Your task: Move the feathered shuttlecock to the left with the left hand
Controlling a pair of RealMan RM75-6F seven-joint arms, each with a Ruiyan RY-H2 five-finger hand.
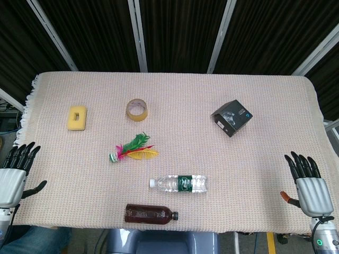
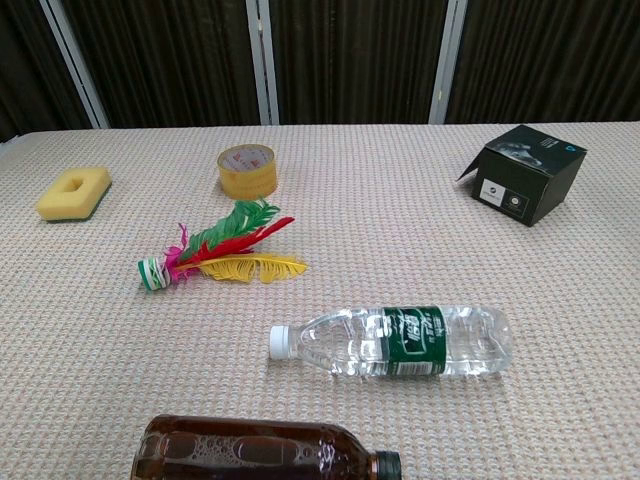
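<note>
Feathered shuttlecock (image 1: 132, 149) is lying on its side around the middle of the table (image 1: 254, 159), base pointing left, green, red and yellow feathers fanning right. Nothing touches it. Left hand (image 1: 15, 172) sits at the table's left edge, fingers spread and holding nothing, well apart from the shuttlecock. Right hand (image 1: 308, 182) does the same at the right edge. Tape roll (image 1: 137, 109) and yellow sponge (image 1: 77, 117) sit behind it, clear bottle (image 1: 179, 183) and brown bottle (image 1: 150, 213) in front, black box (image 1: 232, 117) off to the right.
</note>
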